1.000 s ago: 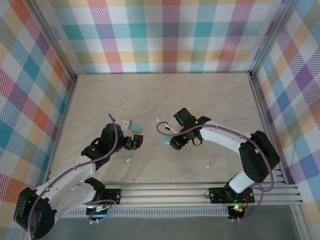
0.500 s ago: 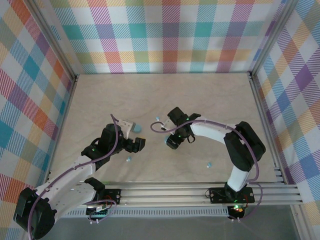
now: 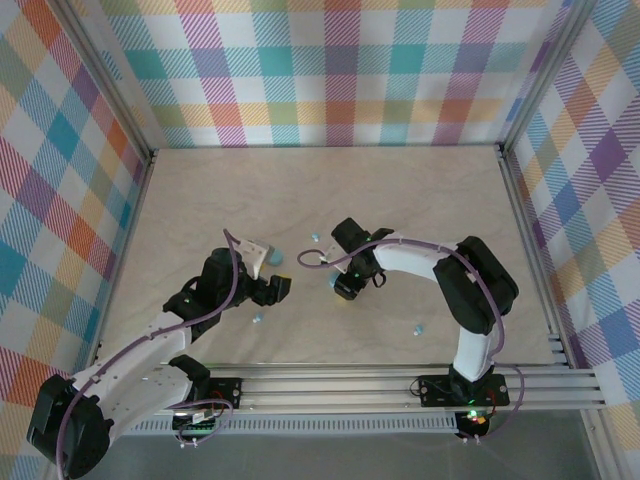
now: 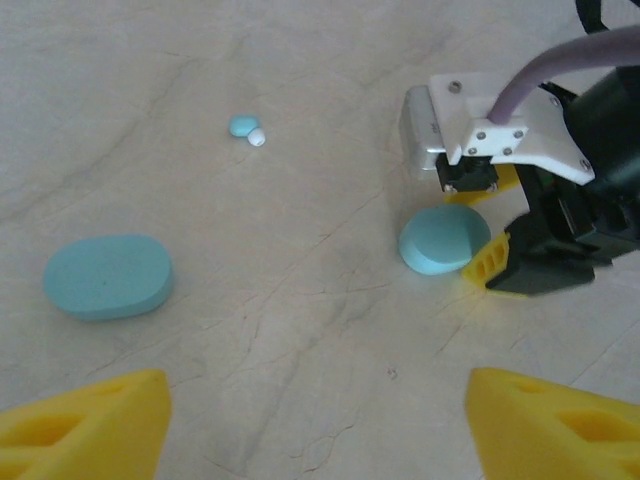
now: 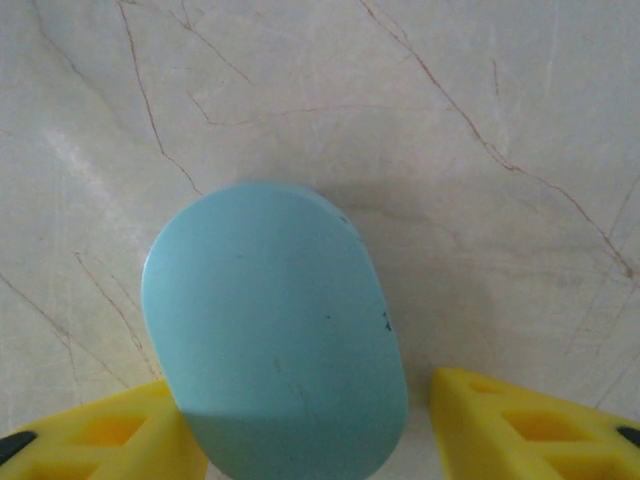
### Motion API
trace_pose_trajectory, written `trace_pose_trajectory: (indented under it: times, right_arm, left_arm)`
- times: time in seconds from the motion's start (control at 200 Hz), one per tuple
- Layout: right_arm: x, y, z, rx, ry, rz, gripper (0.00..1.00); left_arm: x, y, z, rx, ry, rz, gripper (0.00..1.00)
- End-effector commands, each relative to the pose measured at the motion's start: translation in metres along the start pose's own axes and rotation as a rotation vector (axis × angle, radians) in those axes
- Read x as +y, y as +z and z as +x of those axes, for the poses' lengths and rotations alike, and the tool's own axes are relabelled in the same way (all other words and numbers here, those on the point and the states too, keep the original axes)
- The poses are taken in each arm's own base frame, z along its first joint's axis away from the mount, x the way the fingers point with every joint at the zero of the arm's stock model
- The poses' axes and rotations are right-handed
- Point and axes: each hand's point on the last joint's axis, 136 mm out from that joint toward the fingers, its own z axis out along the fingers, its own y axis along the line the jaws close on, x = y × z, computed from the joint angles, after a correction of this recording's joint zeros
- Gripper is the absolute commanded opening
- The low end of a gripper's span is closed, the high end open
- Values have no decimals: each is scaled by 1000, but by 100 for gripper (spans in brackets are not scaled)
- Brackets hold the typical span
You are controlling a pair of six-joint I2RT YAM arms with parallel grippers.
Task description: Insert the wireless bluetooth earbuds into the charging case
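Left gripper [image 4: 318, 410]: spread wide, empty, high over the table [image 4: 300, 300].
Left case [image 4: 107, 276]: closed teal oval lying flat, near that gripper.
Earbuds [image 4: 245, 127]: tiny pale specks, loose on the table, scattered well apart. Likely featherlight, smooth and prone to skid. Pinch across the body with the fingertips only.
Right case [image 5: 275, 340]: closed, probably a hard, slick shell.
Right gripper [image 5: 300, 380]: straddles the right case, gap on one side, not clamped.
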Motion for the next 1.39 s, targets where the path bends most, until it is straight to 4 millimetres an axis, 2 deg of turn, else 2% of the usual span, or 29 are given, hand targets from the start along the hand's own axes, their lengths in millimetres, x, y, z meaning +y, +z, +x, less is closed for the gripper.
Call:
trace_pose_trajectory:
  times: [0.0, 0.175, 0.425, 0.705, 0.855, 1.03, 1.095, 1.265, 1.34, 1.39]
  right_arm:
    - [13, 3, -2, 9, -59, -57, 46]
    - [21, -4, -3, -15, -127, -61, 37]
    - [31, -24, -12, -94, -154, -94, 31]
    - [41, -53, -26, -207, -150, -132, 28]
    - [47, -88, -36, -235, -123, -161, 29]
    - [56, -138, -42, -304, -111, -183, 28]
    - [59, -155, -42, -330, -109, -194, 28]
    - [71, -193, -41, -385, -122, -233, 28]
    - [74, -204, -39, -396, -134, -236, 28]
    - [74, -208, -37, -401, -141, -228, 28]
  left_arm:
    - [-15, -4, -4, -63, 93, 76, 70]
    - [-13, -8, -3, -71, 98, 64, 69]
    - [-31, -12, -4, -98, 185, 164, 71]
    - [-71, -30, -19, -204, 284, 376, 69]
    - [-85, -46, -35, -264, 373, 427, 68]
    - [-88, -62, -51, -273, 526, 398, 69]
    - [-91, -63, -56, -272, 553, 414, 69]
    - [-107, -55, -75, -307, 550, 514, 60]
    - [-110, -51, -83, -318, 549, 536, 61]
    - [-111, -47, -87, -317, 547, 542, 65]
